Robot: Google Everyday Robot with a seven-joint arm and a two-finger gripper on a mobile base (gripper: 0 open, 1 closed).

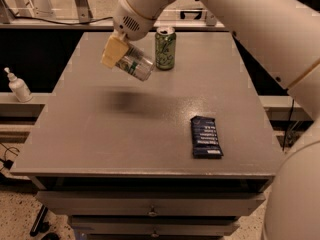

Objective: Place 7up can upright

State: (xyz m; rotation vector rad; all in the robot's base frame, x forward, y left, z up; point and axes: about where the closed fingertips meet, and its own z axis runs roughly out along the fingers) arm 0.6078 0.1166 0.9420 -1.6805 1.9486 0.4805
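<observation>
Gripper (117, 51) is hanging over the table (100, 134), back left, gripping the 7up can (134, 63) tilted, off the surface. Other can (165, 48) is standing just right of it; packet (206, 137) is lying front right.
</observation>
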